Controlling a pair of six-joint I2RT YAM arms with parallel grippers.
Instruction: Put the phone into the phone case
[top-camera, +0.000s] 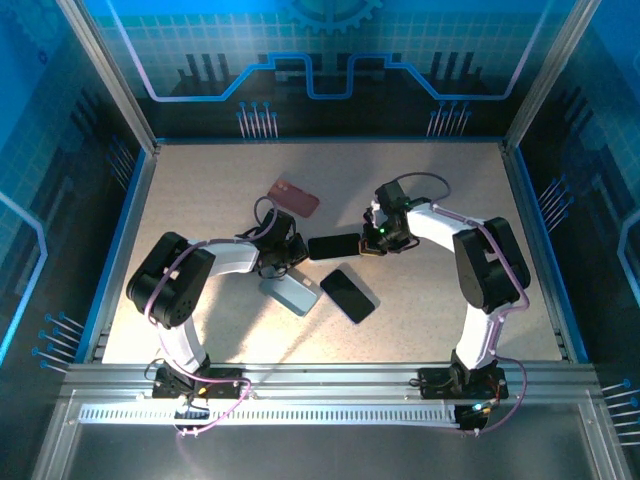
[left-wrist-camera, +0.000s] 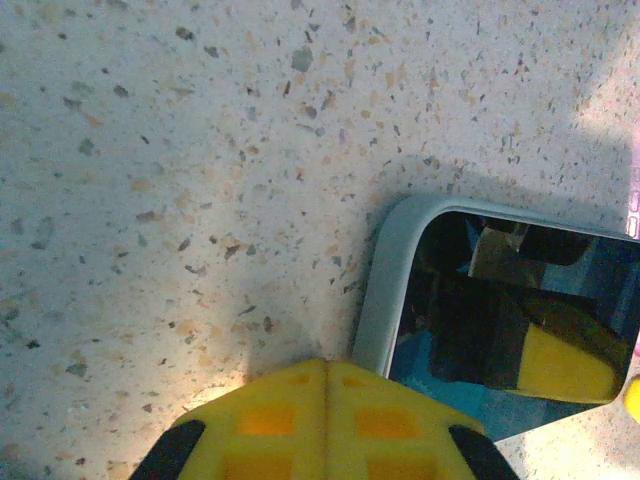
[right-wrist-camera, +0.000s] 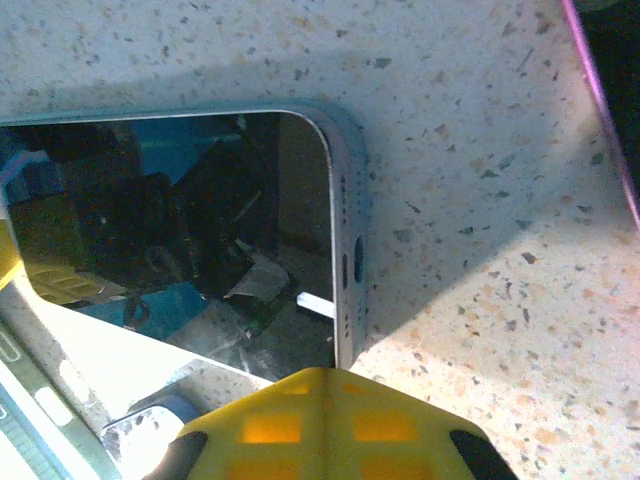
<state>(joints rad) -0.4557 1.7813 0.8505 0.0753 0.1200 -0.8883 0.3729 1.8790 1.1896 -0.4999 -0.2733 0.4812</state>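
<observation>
Alignment stage, by the look of it: squaring up a phone on the bench (top-camera: 200, 180), either not yet cased or already seated. Left claw (top-camera: 283, 250) shut tight, holding nothing, yellow tips just beside a corner of the left end of the dark phone (top-camera: 333, 245). Phone flat and screen up, lying crosswise between the two claws near the bench middle. Pale rounded rim around the glass in both wrist views; cannot tell whether case wall or the handset's own frame. Right claw (top-camera: 376, 240) likewise shut and empty, tips near the corner of the end with the port and small holes. Contact at either end too unclear to call.

Next move, as a judgement: needs that rim checked first. If bare, calls for opening one claw, gripping the phone by its long edges, carrying it to a case and pressing it down flat. If cased, calls for pressing the corners home.

Containers, left to right: blue-grey case (top-camera: 289, 294) just in front of the left claw, flat, no phone seen in it. Reddish case (top-camera: 294, 197) further back, also without one. Second dark phone (top-camera: 347, 295) loose just beside the blue-grey case, in no container.
</observation>
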